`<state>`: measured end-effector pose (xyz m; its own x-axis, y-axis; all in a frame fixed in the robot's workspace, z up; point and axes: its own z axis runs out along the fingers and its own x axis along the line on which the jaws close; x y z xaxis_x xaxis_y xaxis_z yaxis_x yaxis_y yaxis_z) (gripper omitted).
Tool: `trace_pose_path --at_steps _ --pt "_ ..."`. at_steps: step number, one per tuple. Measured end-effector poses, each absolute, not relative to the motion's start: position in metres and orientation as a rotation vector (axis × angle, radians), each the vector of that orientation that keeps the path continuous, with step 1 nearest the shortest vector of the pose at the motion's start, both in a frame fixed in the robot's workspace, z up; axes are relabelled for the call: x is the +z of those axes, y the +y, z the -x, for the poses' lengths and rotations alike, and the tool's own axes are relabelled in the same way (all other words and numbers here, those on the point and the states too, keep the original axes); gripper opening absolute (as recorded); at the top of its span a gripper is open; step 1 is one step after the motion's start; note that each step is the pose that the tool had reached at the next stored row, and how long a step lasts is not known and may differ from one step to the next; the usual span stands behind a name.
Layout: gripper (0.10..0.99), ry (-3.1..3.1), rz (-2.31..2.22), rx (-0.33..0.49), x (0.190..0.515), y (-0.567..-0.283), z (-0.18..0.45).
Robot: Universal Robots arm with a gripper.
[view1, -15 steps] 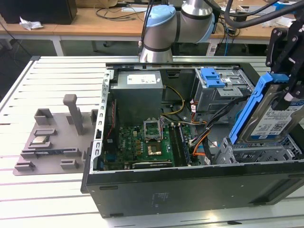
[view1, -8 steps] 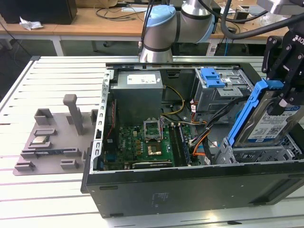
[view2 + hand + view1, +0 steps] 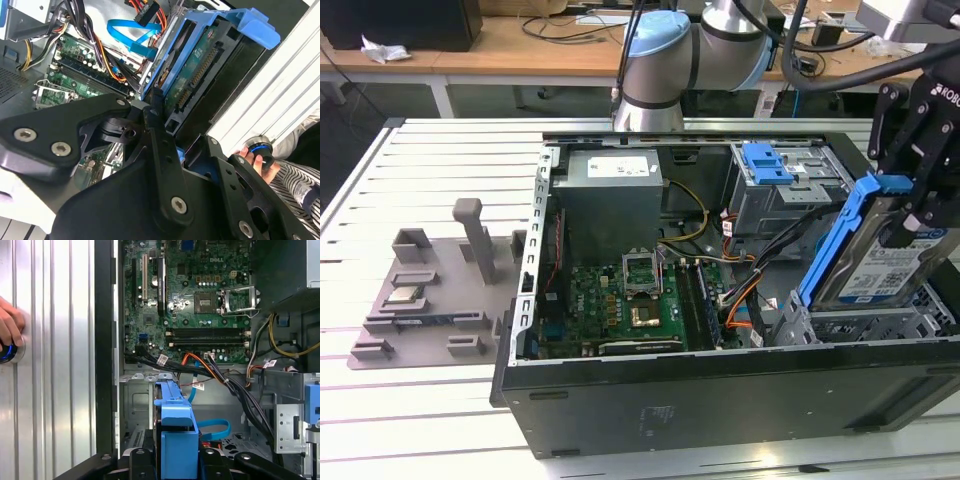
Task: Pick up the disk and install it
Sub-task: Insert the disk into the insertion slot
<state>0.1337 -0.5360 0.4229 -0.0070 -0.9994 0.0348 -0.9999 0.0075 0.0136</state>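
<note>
Exterior view, item one: flat rectangular silver hard drive with white-and-blue label in a blue plastic carrier, standing on edge and tilted, at the exterior view's right end of the open black computer case. Its lower end sits in or just above the grey metal drive cage (which of the two cannot be told); its upper end, the carrier's blue cross-piece, is up at the black robot gripper.

Grip: fingers closed on the upper end of the disk, one each side of the carrier, as both wrist views also indicate. Holding it by the end judged to leave the lower length free to enter the cage.

Orientation: long axis steeply upright, leaning toward the exterior view's right at the top; labelled face toward the camera; circuit-board face with connector row seen in the second wrist view.

Item two: green motherboard lying on the case floor, well apart from the disk.

Item three: person's hand on a round button at the slatted aluminium table.
</note>
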Motion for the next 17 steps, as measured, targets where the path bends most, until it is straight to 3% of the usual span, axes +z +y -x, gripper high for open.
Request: trace_pose_path --at_steps 17 --pt "0.361 -2.205 -2.189 0.023 0.403 -0.536 -0.134"
